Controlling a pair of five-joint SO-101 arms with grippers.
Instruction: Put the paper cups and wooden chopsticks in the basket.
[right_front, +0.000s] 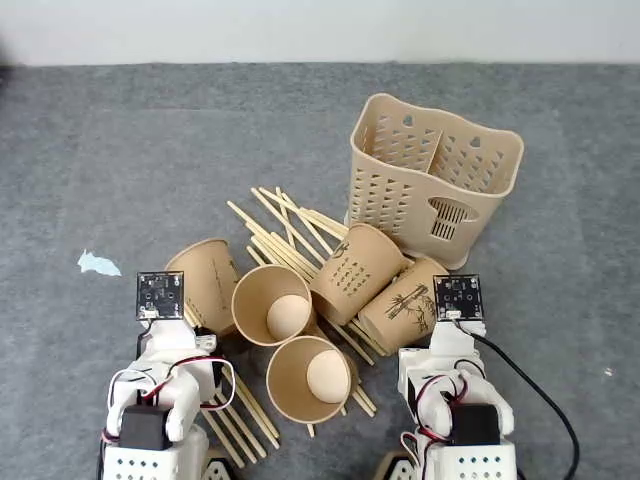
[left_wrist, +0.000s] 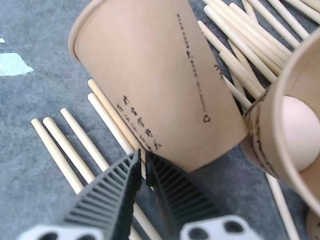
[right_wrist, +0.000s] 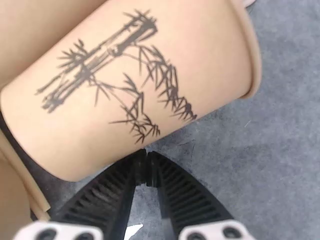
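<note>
Several brown paper cups lie tipped on the grey mat among scattered wooden chopsticks (right_front: 290, 235). The beige slotted basket (right_front: 432, 180) stands at the back right. My left gripper (left_wrist: 142, 159) is shut and holds nothing, its tips just short of a lying cup (left_wrist: 155, 85) and over some chopsticks (left_wrist: 75, 150); this is the leftmost cup (right_front: 207, 280). My right gripper (right_wrist: 147, 156) is shut and holds nothing, close under the side of a cup with a bamboo print (right_wrist: 125, 80), the rightmost cup (right_front: 410, 302).
Two cups (right_front: 275, 305) (right_front: 312, 378) stand with their mouths up, between the two arm bases. A small pale scrap (right_front: 97, 264) lies on the mat at the left. Open mat surrounds the pile at left and far right.
</note>
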